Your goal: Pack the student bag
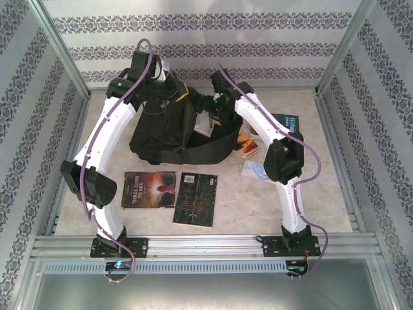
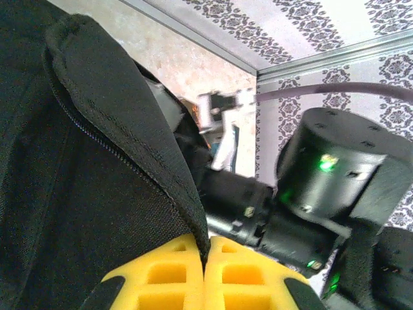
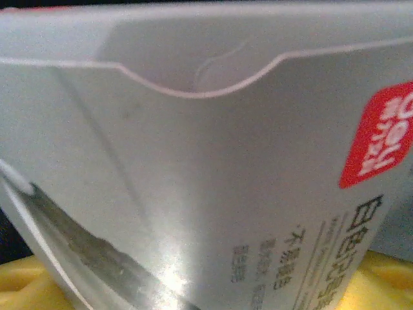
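Observation:
The student bag (image 1: 161, 132), a black fabric backpack, lies at the back middle of the table. My left gripper (image 1: 173, 95) is at its top rim. In the left wrist view its yellow jaws (image 2: 208, 258) are shut on the bag's zippered edge (image 2: 129, 148), and the fabric runs up from between them. My right gripper (image 1: 216, 110) is at the bag's right side by the opening. A white box (image 3: 213, 168) with a red label and grey print spans the gap between its yellow fingers (image 3: 19, 287), which hold it wide apart.
Two dark books (image 1: 149, 189) (image 1: 195, 199) lie flat in front of the bag. More books (image 1: 284, 123) (image 1: 247, 143) and a pale packet (image 1: 253, 169) lie to the right, behind my right arm. Patterned walls enclose the table.

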`<action>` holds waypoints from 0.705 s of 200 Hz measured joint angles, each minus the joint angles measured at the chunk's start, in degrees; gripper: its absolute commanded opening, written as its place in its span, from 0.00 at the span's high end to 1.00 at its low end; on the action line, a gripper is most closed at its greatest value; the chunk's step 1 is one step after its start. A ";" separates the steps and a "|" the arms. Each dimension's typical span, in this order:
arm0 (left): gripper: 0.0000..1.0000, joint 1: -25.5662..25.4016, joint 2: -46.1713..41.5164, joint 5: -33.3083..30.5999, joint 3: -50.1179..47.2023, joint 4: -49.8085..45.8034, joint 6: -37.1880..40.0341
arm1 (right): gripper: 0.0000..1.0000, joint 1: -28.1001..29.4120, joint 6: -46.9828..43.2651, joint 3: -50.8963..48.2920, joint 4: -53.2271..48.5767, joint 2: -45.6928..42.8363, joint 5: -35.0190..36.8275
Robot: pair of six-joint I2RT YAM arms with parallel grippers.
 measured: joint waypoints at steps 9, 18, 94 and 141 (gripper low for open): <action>1.00 -0.22 0.55 0.17 0.48 0.04 -0.17 | 0.05 0.76 2.03 -0.02 0.87 0.57 -1.40; 1.00 -0.48 0.74 0.44 0.70 0.22 -0.31 | 0.02 1.44 3.67 -0.04 2.16 0.98 -2.91; 1.00 -0.90 1.11 0.13 1.05 0.48 -0.09 | 0.02 2.01 8.94 -3.34 8.17 0.94 -8.39; 1.00 -0.90 1.11 -2.99 1.07 -1.55 1.01 | 0.02 1.92 0.33 -5.49 5.66 -6.10 -4.24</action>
